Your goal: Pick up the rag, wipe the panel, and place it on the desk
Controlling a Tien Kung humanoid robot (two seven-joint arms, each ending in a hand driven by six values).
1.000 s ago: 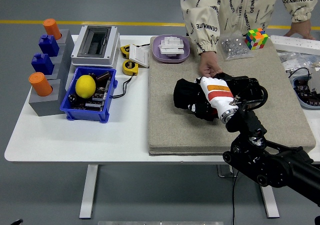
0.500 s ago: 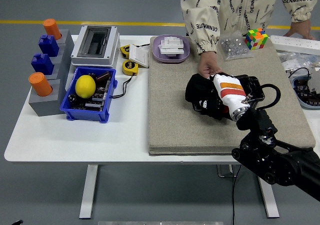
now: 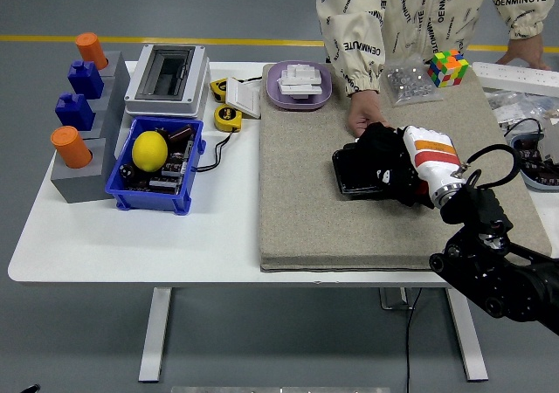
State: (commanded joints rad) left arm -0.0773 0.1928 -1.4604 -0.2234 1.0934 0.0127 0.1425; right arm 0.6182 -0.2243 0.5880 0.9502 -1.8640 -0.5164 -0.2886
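A black panel (image 3: 349,175) lies flat on the beige mat (image 3: 297,210), right of the table's middle. My right hand (image 3: 397,173), white-backed with an orange stripe, is shut on a black rag (image 3: 382,144) and presses it down on the panel's right part. The rag and hand hide most of the panel; only its left strip shows. A person at the far side rests one hand (image 3: 364,116) on the mat, touching the panel's far edge. My left arm is out of the picture.
A blue bin (image 3: 179,196) with a lemon (image 3: 149,149), a grey peg block (image 3: 83,179), a white box (image 3: 166,74) and tape measures (image 3: 227,116) stand at the left. A purple tray (image 3: 298,102), a colour cube (image 3: 446,66), a screw bag (image 3: 409,84) and cables (image 3: 524,140) lie behind and to the right.
My right hand has slid to the right across the panel with the rag, uncovering the panel's left strip. The person's hand has stayed at the panel's far edge.
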